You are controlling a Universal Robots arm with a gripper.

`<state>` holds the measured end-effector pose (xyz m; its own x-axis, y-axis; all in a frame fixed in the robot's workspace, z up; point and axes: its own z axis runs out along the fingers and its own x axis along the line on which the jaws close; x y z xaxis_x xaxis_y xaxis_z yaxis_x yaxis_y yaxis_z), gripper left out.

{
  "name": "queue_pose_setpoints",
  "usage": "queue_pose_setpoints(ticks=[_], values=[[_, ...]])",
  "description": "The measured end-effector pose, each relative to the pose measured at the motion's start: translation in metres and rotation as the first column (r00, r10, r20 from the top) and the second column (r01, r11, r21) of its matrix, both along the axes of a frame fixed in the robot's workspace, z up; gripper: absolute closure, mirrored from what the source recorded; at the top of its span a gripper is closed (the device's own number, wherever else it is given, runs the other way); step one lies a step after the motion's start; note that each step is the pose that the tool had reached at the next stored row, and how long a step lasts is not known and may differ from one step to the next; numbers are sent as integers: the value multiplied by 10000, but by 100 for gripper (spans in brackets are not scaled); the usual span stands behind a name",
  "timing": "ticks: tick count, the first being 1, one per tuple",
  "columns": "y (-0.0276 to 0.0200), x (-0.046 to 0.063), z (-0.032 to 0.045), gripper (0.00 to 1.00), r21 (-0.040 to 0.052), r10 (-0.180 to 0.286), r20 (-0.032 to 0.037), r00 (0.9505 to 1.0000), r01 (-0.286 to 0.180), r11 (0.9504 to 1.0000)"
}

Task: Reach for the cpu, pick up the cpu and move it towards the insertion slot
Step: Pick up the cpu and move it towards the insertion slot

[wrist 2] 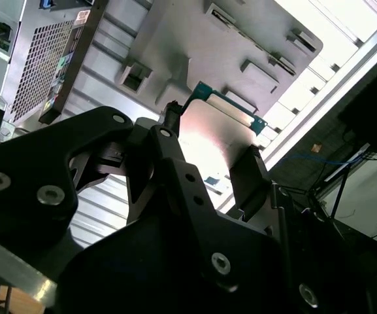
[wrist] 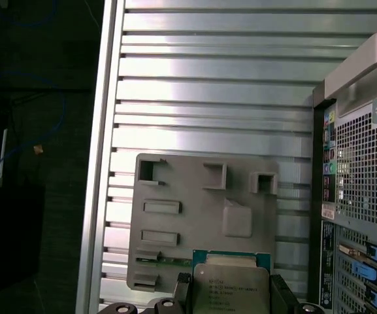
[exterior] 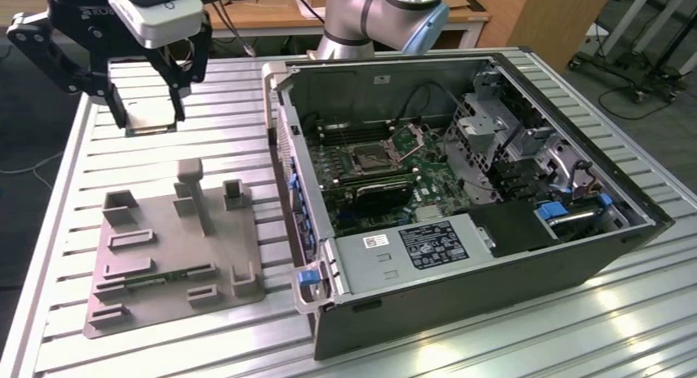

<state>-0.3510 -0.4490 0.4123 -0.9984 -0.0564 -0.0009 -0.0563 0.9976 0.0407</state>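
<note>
My gripper hangs over the far corner of the slatted table at the exterior view's left, shut on the cpu, a thin silvery square held flat between the two black fingers. In the first wrist view the cpu shows its metal face with a green rim, lifted above the grey tray. In the second wrist view it sits between the fingers. The insertion slot, a silver-framed socket with its hinged plate raised, lies inside the open computer case, well to the exterior view's right of the gripper.
The grey plastic tray with upright blocks lies on the table below the gripper. The open computer case has tall walls around the motherboard. The arm's base stands behind the case. The table edge runs along the exterior view's left.
</note>
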Motion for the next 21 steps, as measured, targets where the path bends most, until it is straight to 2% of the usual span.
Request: queue_pose_setpoints(ticks=[21], values=[[0,78,0,45,0,0,0,10000,0,10000]])
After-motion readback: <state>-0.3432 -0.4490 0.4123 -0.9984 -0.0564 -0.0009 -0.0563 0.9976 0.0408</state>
